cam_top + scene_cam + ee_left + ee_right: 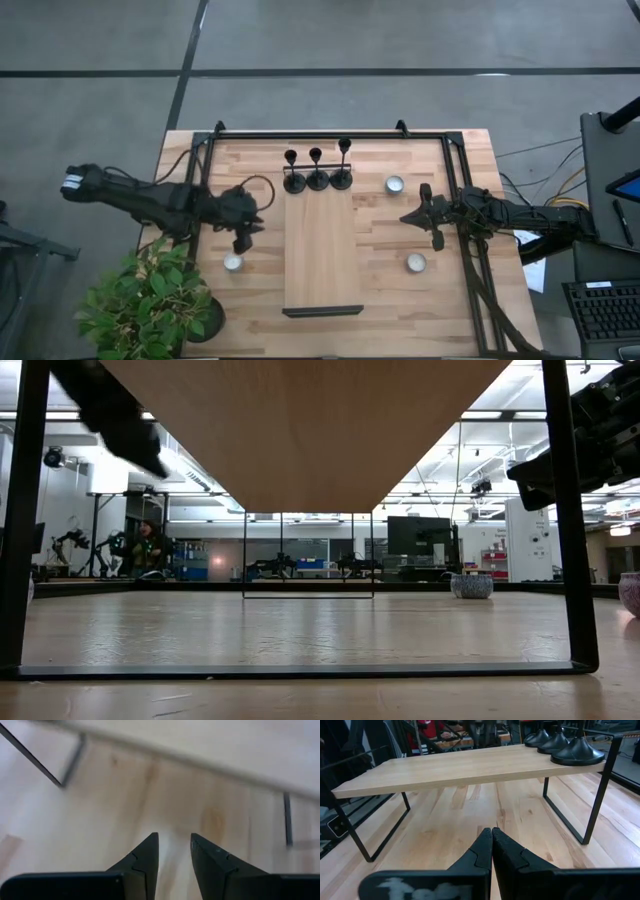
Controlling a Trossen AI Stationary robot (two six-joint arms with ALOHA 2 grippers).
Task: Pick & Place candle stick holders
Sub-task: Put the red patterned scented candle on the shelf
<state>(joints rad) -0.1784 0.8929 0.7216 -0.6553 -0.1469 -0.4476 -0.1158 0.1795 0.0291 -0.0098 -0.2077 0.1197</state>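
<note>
Two dark jointed arms, black cables, pointed black tool fingers [145, 860].

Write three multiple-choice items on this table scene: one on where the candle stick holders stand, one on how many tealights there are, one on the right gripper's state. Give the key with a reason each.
1. The candle stick holders stand:
A. on the far end of the raised wooden shelf
B. beside the plant
C. under the shelf

2. The tealights on the table number:
A. one
B. three
C. five

3. The right gripper is:
A. shut on a holder
B. wide open
C. shut, empty

Key: 1 A, their bases line the shelf's far edge. 2 B, one near the left gripper, two on the right. 3 C, its fingers meet with nothing between.
</note>
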